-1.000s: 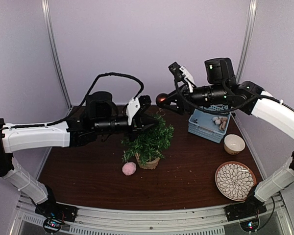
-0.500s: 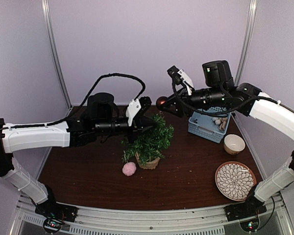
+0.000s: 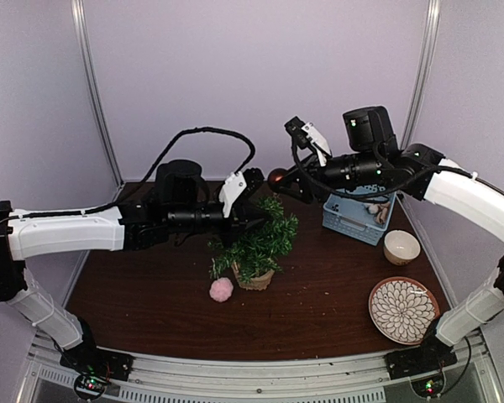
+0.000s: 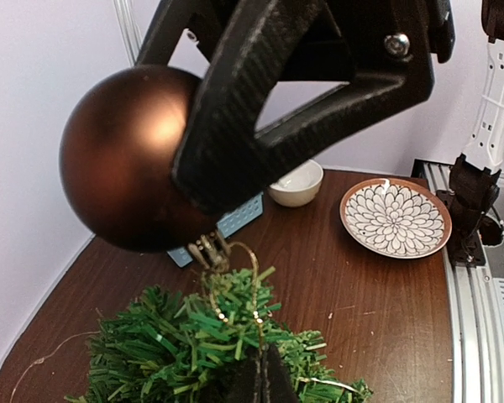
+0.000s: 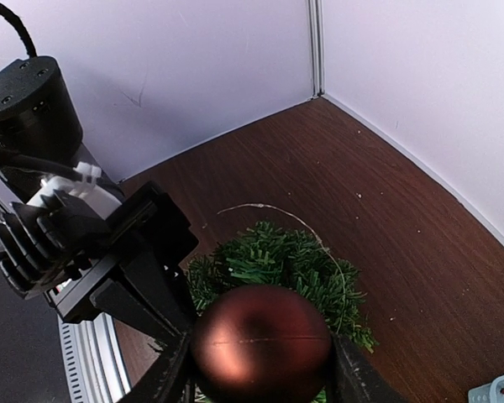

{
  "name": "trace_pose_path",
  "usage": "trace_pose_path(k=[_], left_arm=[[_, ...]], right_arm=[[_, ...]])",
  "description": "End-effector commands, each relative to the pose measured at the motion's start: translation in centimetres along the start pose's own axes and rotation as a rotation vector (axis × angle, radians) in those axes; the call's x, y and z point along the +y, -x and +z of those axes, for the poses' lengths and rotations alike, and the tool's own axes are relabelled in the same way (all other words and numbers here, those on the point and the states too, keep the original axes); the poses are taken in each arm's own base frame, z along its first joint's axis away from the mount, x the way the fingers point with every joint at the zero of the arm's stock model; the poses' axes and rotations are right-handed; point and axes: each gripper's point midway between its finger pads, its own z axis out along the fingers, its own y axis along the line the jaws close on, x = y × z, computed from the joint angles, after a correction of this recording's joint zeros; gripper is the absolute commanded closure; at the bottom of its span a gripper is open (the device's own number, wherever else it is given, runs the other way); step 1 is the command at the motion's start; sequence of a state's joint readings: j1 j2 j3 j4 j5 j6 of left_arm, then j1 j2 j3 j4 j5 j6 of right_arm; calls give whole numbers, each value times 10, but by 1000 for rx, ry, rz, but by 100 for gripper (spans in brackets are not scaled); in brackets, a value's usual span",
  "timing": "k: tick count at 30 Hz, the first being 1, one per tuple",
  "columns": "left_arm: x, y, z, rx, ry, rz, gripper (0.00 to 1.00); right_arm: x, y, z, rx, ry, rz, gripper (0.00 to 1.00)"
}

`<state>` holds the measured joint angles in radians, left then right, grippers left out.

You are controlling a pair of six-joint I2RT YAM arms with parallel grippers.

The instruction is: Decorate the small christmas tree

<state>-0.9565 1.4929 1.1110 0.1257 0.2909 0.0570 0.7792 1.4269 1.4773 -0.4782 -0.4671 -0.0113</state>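
The small christmas tree, bushy green in a tan burlap pot on the brown bench, sits just below the matte brown ball ornament gripped by the right fingers, its gold loop dangling onto the treetop beside the tightly closed left fingers.

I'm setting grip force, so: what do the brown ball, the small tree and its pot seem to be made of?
Brown ball: likely plastic or coated glass, with a satin metallic finish; it shows a broad soft highlight and a faint seam line.
Small christmas tree: artificial, with thin flat green strips that look plastic.
Pot: tan and matte, possibly fabric-wrapped; too small to be sure.
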Motion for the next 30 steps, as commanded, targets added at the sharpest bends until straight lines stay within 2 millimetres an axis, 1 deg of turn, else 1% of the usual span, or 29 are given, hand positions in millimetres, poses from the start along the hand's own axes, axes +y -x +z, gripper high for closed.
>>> trace_pose_path(k=[1,11,20,25,30], left_arm=[[3,16,0,-32,9,1,100],[3,16,-1,-29,13,4,100],[6,10,-1,-8,30,10,100],[3,13,-4,-9,17,24,100],[-1,26,-6,-41,-9,32,100]], right_arm=[[-6,-10,6,29,-25,15,66],[-11,-17,12,46,-44,20,67],[-18,-22,17,51,-60,27,67],[-12,-9,7,6,-45,15,67],[-2,6,-5,-51,-17,-6,67]])
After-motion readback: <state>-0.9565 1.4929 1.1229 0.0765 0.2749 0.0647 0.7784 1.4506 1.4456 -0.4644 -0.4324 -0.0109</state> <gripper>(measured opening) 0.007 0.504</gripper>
